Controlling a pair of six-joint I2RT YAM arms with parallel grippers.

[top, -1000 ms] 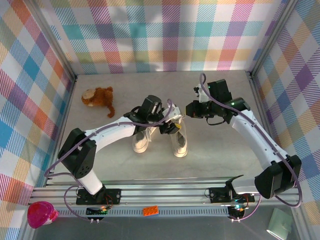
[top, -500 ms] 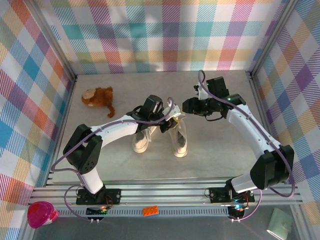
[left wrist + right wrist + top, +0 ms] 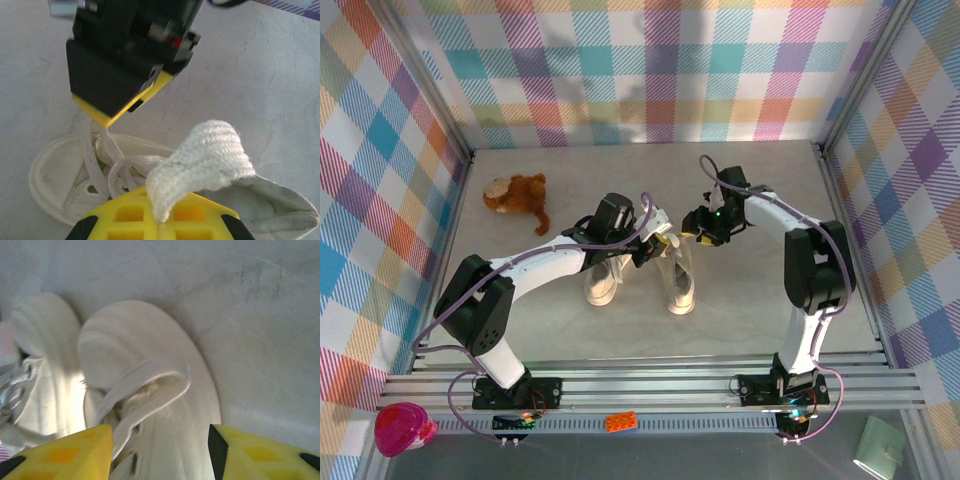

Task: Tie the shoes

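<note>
Two cream canvas shoes stand side by side mid-table, the left shoe (image 3: 601, 285) and the right shoe (image 3: 680, 290). My left gripper (image 3: 658, 243) hovers over the right shoe's top, shut on a folded piece of white lace (image 3: 205, 160) that rises from the lacing below. In the left wrist view the pinch sits at my left gripper (image 3: 161, 224). My right gripper (image 3: 691, 231) hangs just beyond, open, and its black-and-yellow fingers (image 3: 112, 80) show above that shoe (image 3: 55, 180). In the right wrist view my right gripper (image 3: 160, 450) straddles the shoe (image 3: 145, 335) and a lace loop (image 3: 155, 377), holding nothing.
A brown plush toy (image 3: 517, 193) lies at the back left. Plaid walls (image 3: 380, 200) close in three sides. The aluminium rail (image 3: 650, 385) carries the arm bases, with a pink object (image 3: 403, 428) and an orange brick (image 3: 621, 421) in front of it.
My left gripper closed on the lace. My right gripper opened, let go, and its arm came down toward the shoes.
</note>
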